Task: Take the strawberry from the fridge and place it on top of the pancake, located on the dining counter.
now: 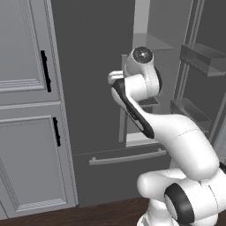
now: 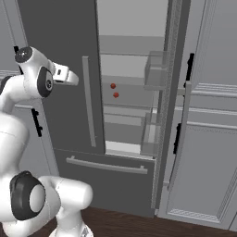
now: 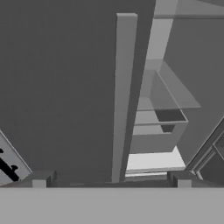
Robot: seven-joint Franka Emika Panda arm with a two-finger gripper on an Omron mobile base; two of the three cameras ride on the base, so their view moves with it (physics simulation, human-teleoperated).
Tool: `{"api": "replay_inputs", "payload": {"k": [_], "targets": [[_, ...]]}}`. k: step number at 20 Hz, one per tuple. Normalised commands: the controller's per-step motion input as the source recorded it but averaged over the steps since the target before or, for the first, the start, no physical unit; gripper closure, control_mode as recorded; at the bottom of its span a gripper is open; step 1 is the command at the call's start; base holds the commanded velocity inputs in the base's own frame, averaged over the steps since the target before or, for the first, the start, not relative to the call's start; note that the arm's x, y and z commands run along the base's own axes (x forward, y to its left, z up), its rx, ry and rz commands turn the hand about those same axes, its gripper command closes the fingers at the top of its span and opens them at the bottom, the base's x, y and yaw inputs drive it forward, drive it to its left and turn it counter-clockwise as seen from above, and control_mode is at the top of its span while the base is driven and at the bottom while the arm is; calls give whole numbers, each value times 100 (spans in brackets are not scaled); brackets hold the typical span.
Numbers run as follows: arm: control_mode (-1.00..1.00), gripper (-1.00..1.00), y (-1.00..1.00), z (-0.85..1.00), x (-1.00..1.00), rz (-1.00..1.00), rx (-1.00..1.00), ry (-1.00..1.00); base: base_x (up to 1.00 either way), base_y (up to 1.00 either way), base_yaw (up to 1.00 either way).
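The white robot arm point(image 1: 176, 137) stands before the dark grey fridge point(image 1: 92, 88), whose right-hand door point(image 2: 173, 92) is swung wide open while the left door point(image 2: 60, 69), with its long pale handle point(image 2: 88, 102), is closed. Its gripper point(image 3: 111, 177) hangs in front of that closed left door with its two fingertips point(image 3: 41, 178) spread apart and nothing between them. On a shelf point(image 2: 129, 99) deep inside the pale interior sit two small red fruits, the upper point(image 2: 112, 86) and the lower point(image 2: 115, 95), close together and too small to tell which is the strawberry; light grey panelled cabinets point(image 1: 26, 110) with black handles flank the fridge.
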Motion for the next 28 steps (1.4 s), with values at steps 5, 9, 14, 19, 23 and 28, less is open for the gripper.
{"api": "replay_inputs", "payload": {"k": [5,9,14,19,23,28], "targets": [[-100,-100,-15,-1,67,-5,0,-3,0,0,0],[-100,-100,-20,0,56,0,0,-6,0,0,0],[-100,-100,-38,0,75,-5,0,0,0,0,0],[-100,-100,0,0,52,0,0,0,0,0,0],[-100,-100,9,0,37,0,0,0,0,0,0],[-100,-100,2,-14,29,0,0,-5,0,0,0]]}}
